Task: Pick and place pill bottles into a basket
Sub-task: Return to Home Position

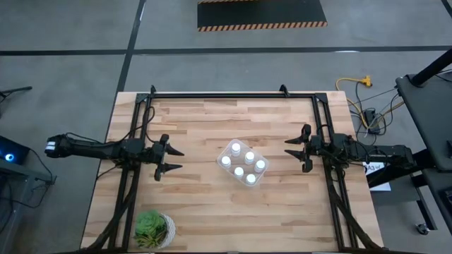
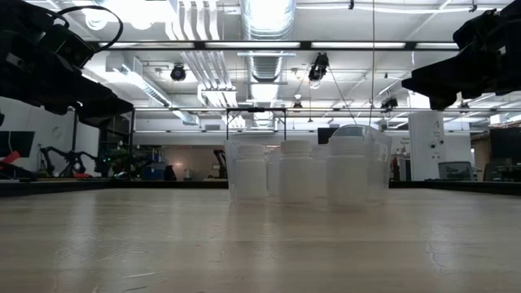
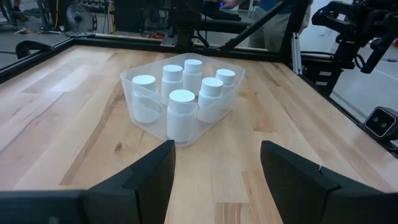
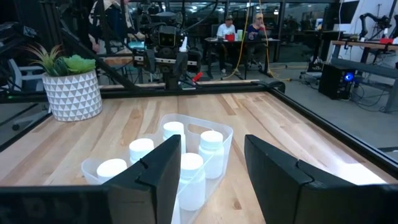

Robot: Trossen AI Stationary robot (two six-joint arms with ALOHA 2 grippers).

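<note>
The desk point(image 1: 198, 120) is carrying the basket point(image 1: 220, 162) near its centre, turned at an angle to the desk edges. The basket is standing flat on the wood. All six pill bottles point(image 1: 239, 171) are standing upright inside the basket, caps up, in two rows of three. The bottles are packing closely together, and no bottle is lying on the bare desk.

The left tool point(image 1: 181, 159) is hanging to the left of the basket, well apart from it and pointing toward it. Its fingers point(image 3: 149, 177) are spreading wide, with nothing between them. In the left wrist view, the basket is showing through the gap between the fingers, farther off.

The right tool point(image 1: 287, 147) is hanging to the right of the basket, also well apart and facing it. Its fingers point(image 4: 155, 168) are likewise standing apart and are gripping nothing. The two tools are facing each other across the basket.

In the low view, both arms are showing as dark shapes at the upper corners, raised clear of the desk surface. Neither tool is touching the basket or a bottle.

A green potted plant point(image 1: 154, 228) in a white patterned pot is standing at the left side of the desk, near a corner and well apart from the basket.
</note>
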